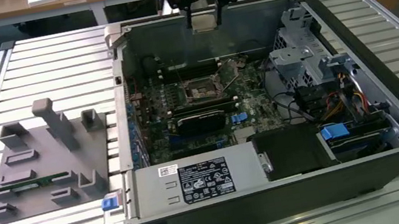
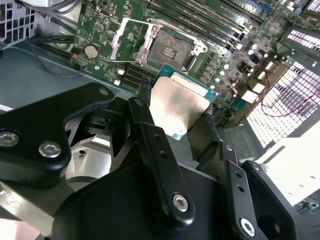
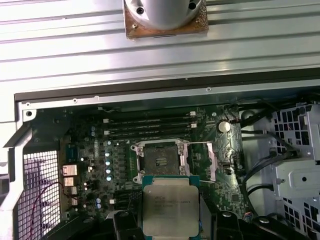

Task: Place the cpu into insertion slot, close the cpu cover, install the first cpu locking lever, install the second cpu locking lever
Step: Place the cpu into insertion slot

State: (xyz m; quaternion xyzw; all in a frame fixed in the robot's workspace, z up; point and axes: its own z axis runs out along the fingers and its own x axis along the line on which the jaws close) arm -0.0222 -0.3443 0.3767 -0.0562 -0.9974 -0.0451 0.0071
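The open case [image 1: 281, 202] on the slatted counter [image 1: 37, 73] holds a green motherboard [image 2: 100, 25], a power supply [image 1: 195, 180] at its near end, and a metal drive cage [image 1: 302, 63] with cables on the exterior view's right. On the board, the slot [image 3: 160, 161] is empty, its dark centre bare. In the second wrist view the cover [image 2: 116, 44] is swung open and sits just beside the slot.

The gripper [image 1: 204, 21] hangs above the far end of the case, well clear of the board. It is closed on the cpu [image 2: 182, 110], with a black finger [image 2: 150, 130] pressing on each of two opposite edges. The chip's silver top faces both wrist cameras.

The arm is cut off at the top of the exterior view, where the chip is just a pale patch and the cover is hard to make out. The first wrist view cuts off the chip's near edge. I cannot tell how the locking levers lie.

A grey fixture [image 1: 37, 171] sits on the counter at the exterior view's left, with a thin green strip [image 1: 32, 183] in one recess.
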